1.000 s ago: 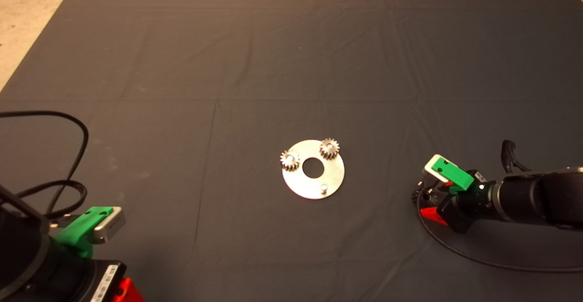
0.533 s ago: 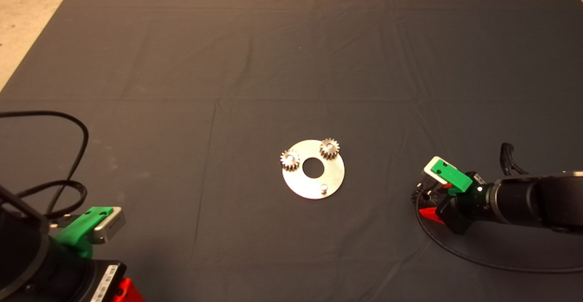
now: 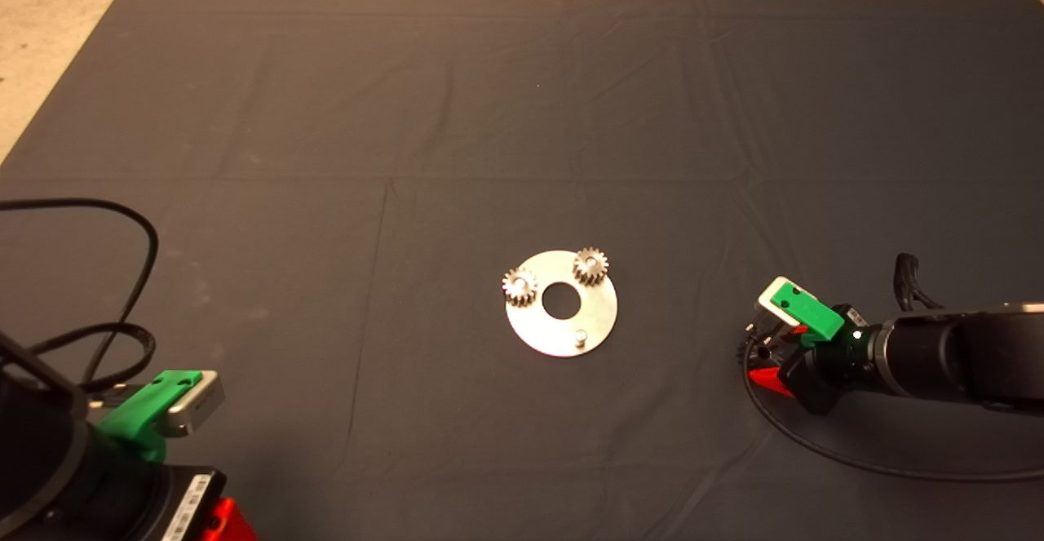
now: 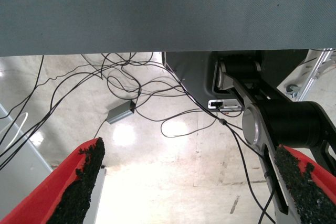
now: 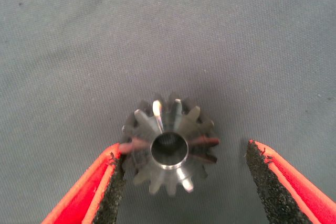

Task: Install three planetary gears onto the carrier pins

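Mat: a dark grey cloth mat (image 3: 522, 117) is spread over most of the head view, with pale floor seen along the upper and upper-left edges.
Disc: a flat round shiny metal disc (image 3: 563, 337) with a central hole is laid just right of the frame's centre.
Mounted gears: one small silvery toothed gear (image 3: 519, 285) is seated at the disc's left rim and a second (image 3: 590, 265) at its upper right rim.
Bare pin: a short silver cylindrical peg (image 3: 580, 336) is left standing uncovered on the disc's lower right part.
Loose gear: a third small dark grey toothed gear (image 5: 169, 145) with a centre hole is laid flat on the mat, well apart from the disc, at the right of the head view and mostly hidden there by the right gripper.
Right gripper: the green gripper with red fingers (image 5: 184, 182) is lowered around the loose gear; its fingers are held apart, one pad (image 5: 116, 179) touching the teeth, the other pad (image 5: 265, 179) clear of them.
Left gripper: the second green gripper (image 4: 191, 187) is parked at the head view's lower left corner, its fingers spread wide, with floor and black cables (image 4: 131, 87) seen beyond the mat edge.
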Motion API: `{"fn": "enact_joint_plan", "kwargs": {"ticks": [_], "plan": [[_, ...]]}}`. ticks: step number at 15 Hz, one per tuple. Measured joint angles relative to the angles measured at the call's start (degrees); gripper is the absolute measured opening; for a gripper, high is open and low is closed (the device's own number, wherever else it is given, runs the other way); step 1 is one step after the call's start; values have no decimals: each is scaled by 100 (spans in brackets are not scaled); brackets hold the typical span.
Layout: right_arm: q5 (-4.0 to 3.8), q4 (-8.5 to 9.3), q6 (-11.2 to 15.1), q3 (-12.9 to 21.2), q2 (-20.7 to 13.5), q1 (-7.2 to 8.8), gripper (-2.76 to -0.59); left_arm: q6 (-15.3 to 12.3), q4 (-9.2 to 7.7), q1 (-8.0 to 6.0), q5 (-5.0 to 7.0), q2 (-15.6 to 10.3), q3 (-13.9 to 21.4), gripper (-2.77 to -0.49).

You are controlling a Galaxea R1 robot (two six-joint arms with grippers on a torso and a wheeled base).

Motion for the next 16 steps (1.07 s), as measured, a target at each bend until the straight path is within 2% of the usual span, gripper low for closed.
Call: {"fn": "enact_joint_plan", "kwargs": {"ticks": [1, 4, 7, 8, 12, 13, 16], "plan": [[66, 0, 0, -22, 0, 0, -169, 0, 2, -2, 0, 0, 0, -93], [145, -4, 3, -28, 2, 0, -181, 0, 0, -1, 0, -1, 0, -93], [156, -10, 8, -39, 51, 0, -183, 0, 2, -1, 0, -4, 0, -93], [160, -12, 6, -48, 65, 0, -196, 0, 2, 0, 0, -11, 0, -93], [173, -12, 31, -55, 77, -2, -201, 0, 0, 0, 0, -11, 0, -93], [183, -10, 79, -55, 77, -5, -210, 0, 0, 0, 0, -12, 0, -93], [184, -12, 101, -55, 77, -5, -211, 0, -2, 0, 1, -12, 0, -93]]}}
